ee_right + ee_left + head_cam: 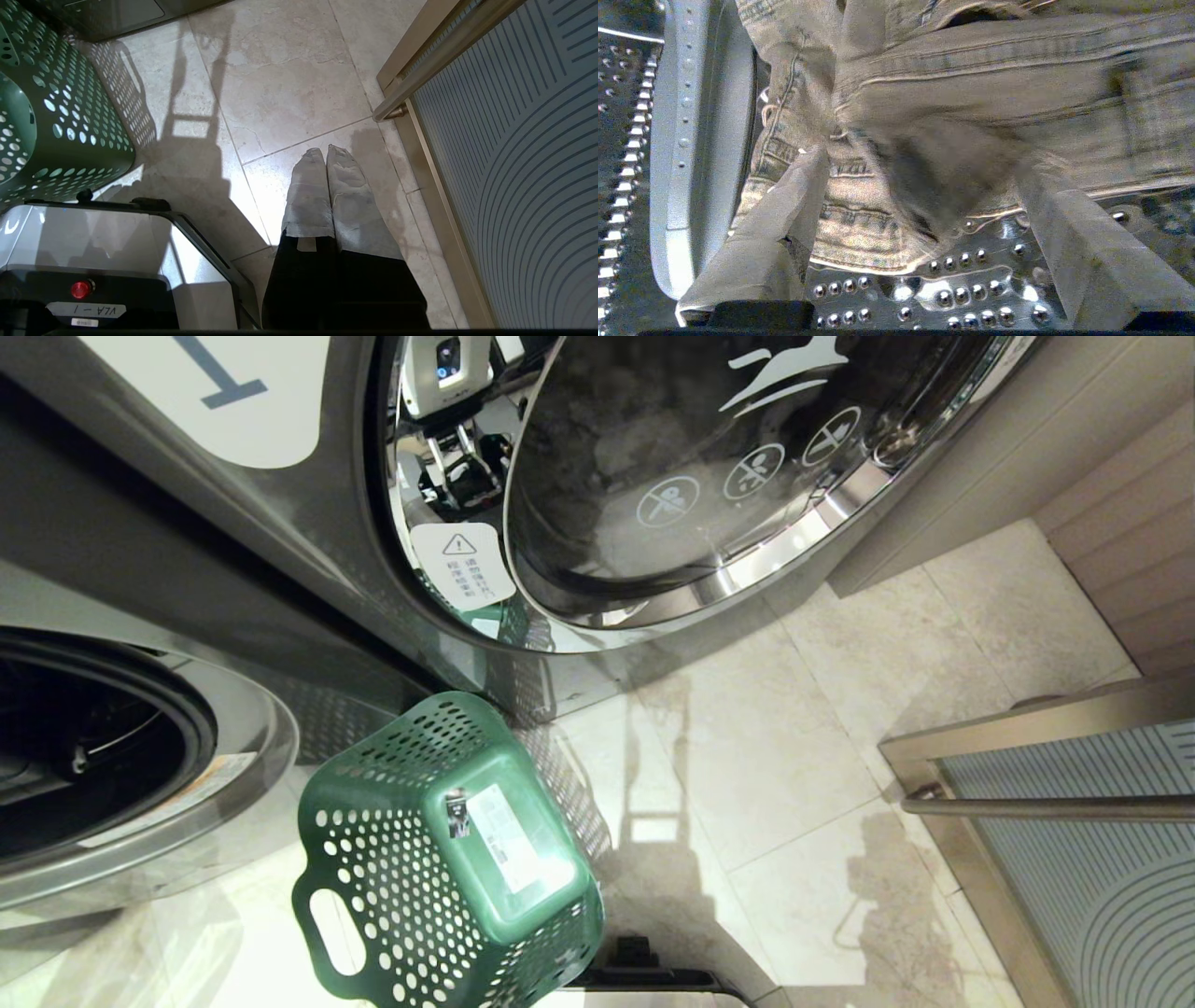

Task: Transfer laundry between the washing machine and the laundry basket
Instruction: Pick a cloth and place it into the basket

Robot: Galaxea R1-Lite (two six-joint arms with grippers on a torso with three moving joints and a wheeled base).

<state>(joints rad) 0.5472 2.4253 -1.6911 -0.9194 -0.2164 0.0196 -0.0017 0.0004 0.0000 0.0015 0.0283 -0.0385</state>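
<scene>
The left gripper (920, 186) is reaching into the washing machine (93, 756), jaws spread wide around the laundry (952, 121) lying on the studded drum wall, not yet clamping. So the pick is just starting; lifting it out and dropping it in looks like what is left. The laundry basket (448, 868) is lying tipped on the floor (794, 756), sticker showing. A grey drum paddle (700, 149) is sitting just beside the cloth. The right gripper (327, 186) is hanging idle, fingers pressed together.

Pale grey taped fingers (327, 186) on black mounts (red button on base)
</scene>
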